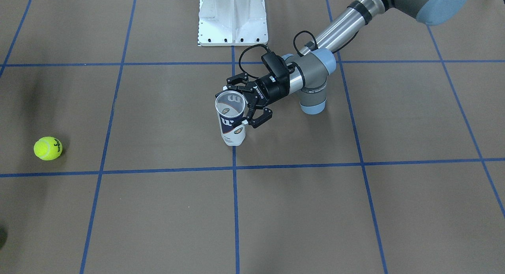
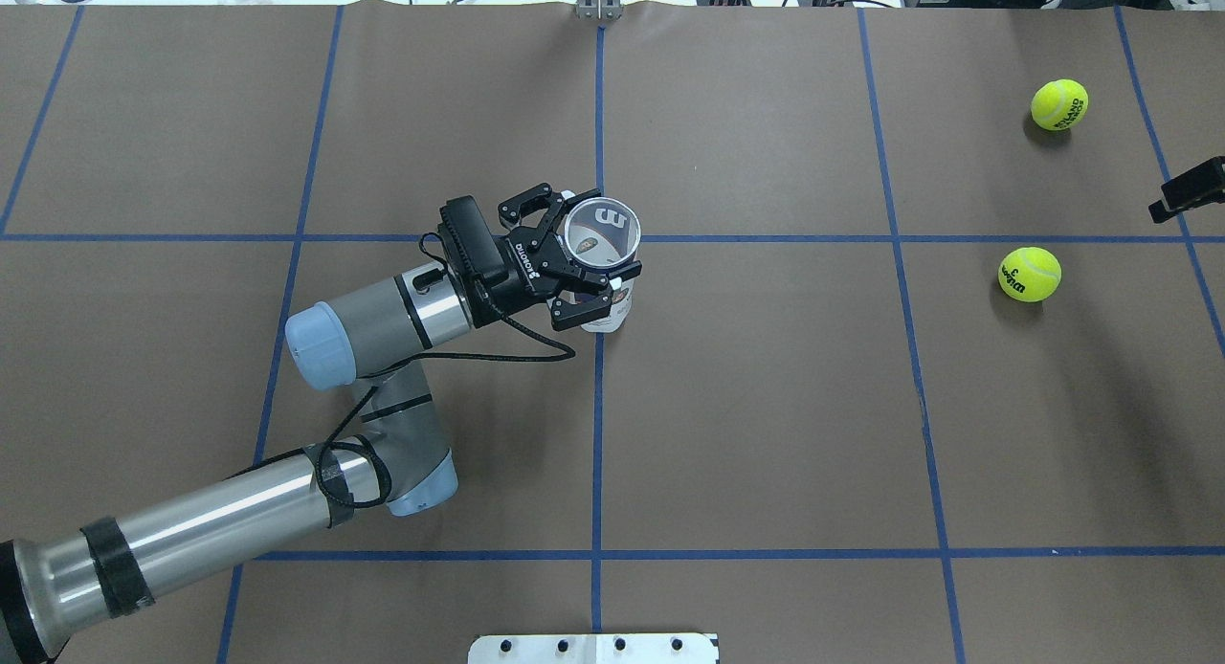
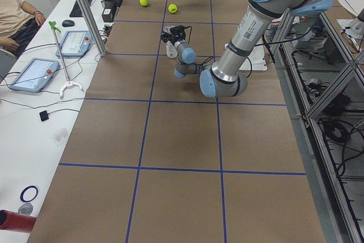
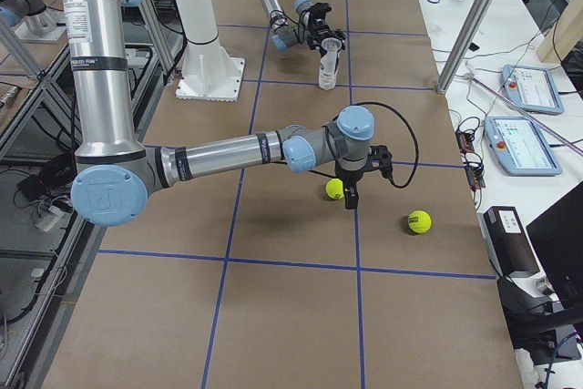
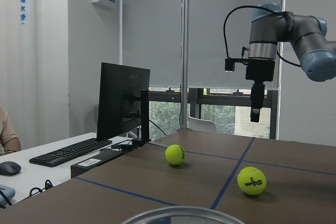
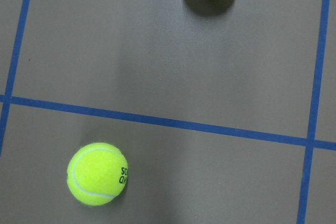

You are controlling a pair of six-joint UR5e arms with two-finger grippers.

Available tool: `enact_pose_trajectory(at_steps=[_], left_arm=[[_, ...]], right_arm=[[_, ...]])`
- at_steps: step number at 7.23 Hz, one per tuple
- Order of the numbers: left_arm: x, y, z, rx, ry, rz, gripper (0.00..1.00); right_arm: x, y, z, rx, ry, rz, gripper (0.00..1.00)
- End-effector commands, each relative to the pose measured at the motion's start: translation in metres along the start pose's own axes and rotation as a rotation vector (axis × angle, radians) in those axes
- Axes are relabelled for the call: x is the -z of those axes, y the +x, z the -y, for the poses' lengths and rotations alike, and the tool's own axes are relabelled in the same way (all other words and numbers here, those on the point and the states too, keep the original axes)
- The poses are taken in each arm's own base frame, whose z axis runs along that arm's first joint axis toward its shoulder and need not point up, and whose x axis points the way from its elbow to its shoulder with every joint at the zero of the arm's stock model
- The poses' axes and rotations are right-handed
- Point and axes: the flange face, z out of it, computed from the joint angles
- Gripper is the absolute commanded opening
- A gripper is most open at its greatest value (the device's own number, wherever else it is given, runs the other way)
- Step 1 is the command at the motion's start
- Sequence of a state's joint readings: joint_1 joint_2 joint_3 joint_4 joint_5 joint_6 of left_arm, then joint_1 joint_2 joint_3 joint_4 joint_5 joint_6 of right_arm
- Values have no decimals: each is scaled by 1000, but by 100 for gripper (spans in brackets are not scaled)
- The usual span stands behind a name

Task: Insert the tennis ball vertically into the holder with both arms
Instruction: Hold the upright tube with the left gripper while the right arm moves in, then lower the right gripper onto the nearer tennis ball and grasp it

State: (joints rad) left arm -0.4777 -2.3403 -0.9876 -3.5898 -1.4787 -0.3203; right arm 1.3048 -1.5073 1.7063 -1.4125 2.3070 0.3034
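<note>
Holder (image 2: pixel 603 229) stands upright near the middle of the table (image 2: pixel 766 406), open mouth up. My left gripper (image 2: pixel 591 243) is open around it just under the rim, one finger on either side. The tennis ball (image 2: pixel 1030 274) lies well apart, off to my right, with a second ball (image 2: pixel 1059 104) beyond it. My right gripper (image 5: pixel 255 113) hangs pointing down near the tennis ball, touching neither ball. I cannot tell whether its jaws are spread or pressed together.
</note>
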Motion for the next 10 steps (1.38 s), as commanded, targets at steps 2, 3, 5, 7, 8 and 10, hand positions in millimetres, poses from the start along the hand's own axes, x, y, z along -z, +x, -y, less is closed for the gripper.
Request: enact_pose_trajectory(at_steps=[2,3,5,7,8,10], left_arm=[[1,-2,0,-6,-3,4,99],[1,-2,0,-17,-2,3,99],[1,-2,0,-18,-2,3,99],[1,-2,0,-18,-2,3,99],[1,-2,0,-18,-2,3,99],[1,-2,0,-18,-2,3,99]], right_arm=[[-34,-9,-18,21,-68,-5,100],[-43,-19,-20,27,-86,-3,100],[-68,-58,-19,5,-45,-17,99],[-106,-96,-20,-17,-8,-63,99],[-121,-95,-19,3,7,-79,99],[-138,-103,0,18,18,-81,99]])
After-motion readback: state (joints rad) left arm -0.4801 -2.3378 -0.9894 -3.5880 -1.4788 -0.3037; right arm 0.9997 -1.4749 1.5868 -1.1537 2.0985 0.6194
